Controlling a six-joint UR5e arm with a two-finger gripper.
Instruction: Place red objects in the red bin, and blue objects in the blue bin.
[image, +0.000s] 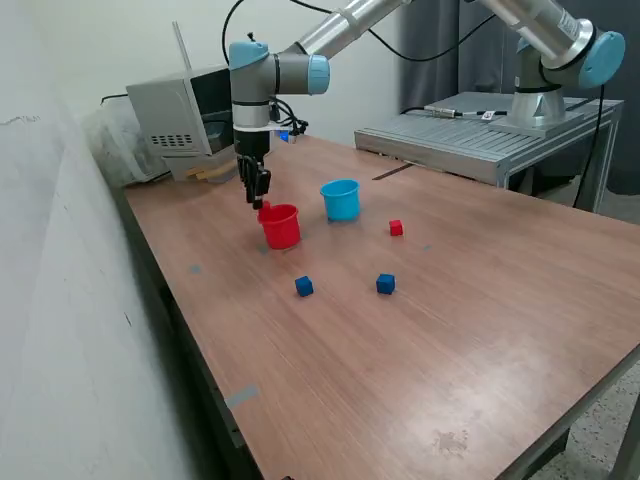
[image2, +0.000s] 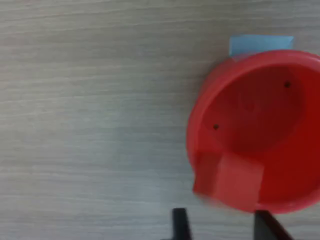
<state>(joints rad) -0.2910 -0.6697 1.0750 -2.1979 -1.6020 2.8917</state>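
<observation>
Claw poised over red cup rim, clenched on red cube, positioned for drop inside; second red cube waiting on worktop.

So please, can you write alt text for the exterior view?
A robot arm's black two-finger gripper hangs over the rim of a small red plastic cup on a brown wooden table. A light blue plastic cup, one tiny red cube and two tiny dark blue cubes stand nearby.
</observation>
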